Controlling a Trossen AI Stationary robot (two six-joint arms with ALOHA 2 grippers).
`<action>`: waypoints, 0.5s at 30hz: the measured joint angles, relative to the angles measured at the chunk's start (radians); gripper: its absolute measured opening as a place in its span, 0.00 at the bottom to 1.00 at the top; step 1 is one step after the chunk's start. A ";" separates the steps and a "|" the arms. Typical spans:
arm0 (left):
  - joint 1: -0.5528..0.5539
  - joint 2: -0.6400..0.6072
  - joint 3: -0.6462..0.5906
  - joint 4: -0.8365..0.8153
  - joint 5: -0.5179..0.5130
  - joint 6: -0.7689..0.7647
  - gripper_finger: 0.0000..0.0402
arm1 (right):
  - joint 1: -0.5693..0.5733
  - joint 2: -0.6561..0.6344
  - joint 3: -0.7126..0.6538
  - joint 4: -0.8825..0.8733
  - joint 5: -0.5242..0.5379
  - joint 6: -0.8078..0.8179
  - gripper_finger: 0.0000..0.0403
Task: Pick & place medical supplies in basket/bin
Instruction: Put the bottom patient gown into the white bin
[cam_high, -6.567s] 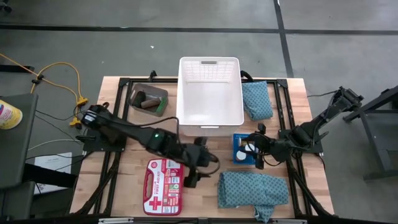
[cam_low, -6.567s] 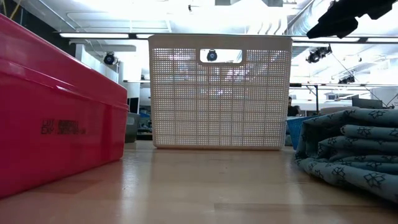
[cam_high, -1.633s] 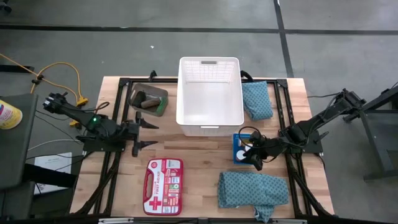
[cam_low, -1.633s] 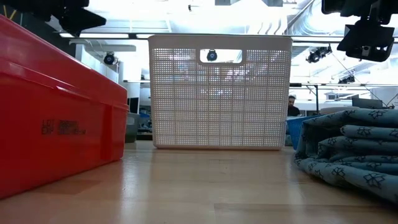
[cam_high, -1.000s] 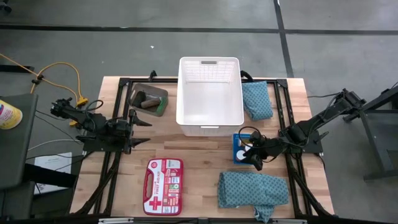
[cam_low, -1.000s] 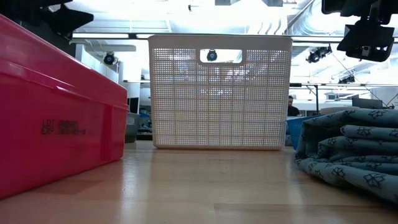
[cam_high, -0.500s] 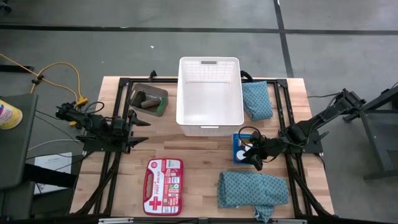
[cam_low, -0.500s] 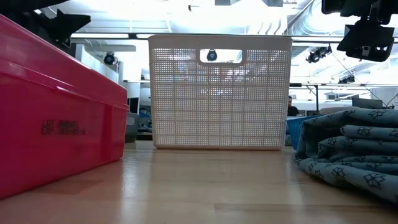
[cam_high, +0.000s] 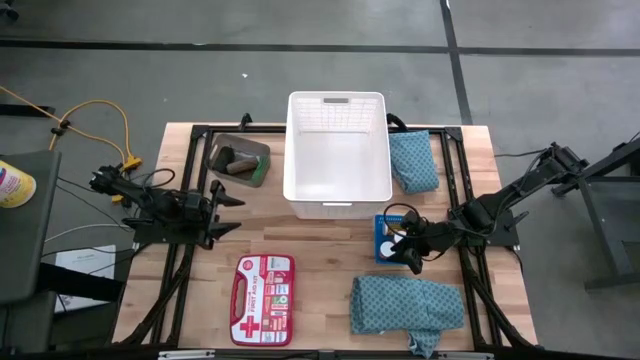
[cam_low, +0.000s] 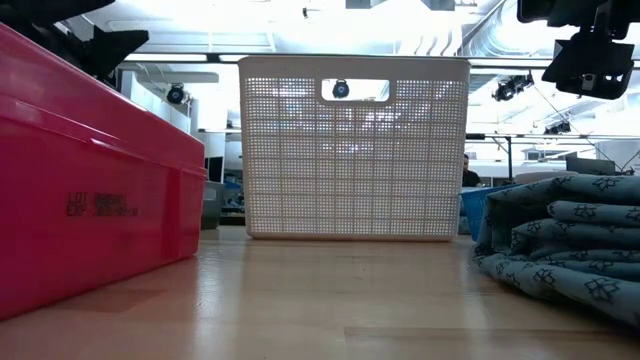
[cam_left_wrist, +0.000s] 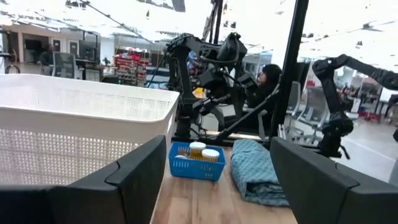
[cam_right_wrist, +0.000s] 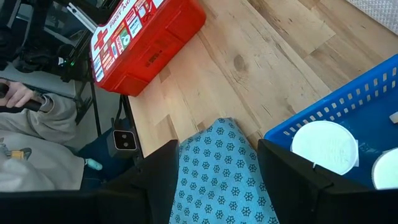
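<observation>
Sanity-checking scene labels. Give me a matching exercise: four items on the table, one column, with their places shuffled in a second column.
Items:
1. white basket
2. grey bin
3. red first aid kit
4. blue tray

Places:
A. near edge, left of the large teal cloth
B. far middle of the table
C. under the right gripper, holding white caps
D. left of the basket, rolls inside

Pairs: 1-B, 2-D, 3-A, 4-C

Latticed white plastic basket (cam_high: 338, 150), glossy red plastic case (cam_high: 262, 300), patterned cloth (cam_high: 405, 304), wooden table (cam_high: 330, 260)
</observation>
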 joint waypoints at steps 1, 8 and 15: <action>0.000 0.000 -0.006 0.009 0.000 -0.007 0.70 | 0.000 0.000 0.000 0.000 0.000 0.000 0.51; 0.000 0.000 -0.011 0.021 -0.004 -0.029 0.70 | 0.000 0.000 0.000 0.000 0.000 0.000 0.51; 0.000 -0.001 -0.057 0.112 -0.004 -0.063 0.70 | 0.000 0.000 0.000 0.000 0.000 0.000 0.51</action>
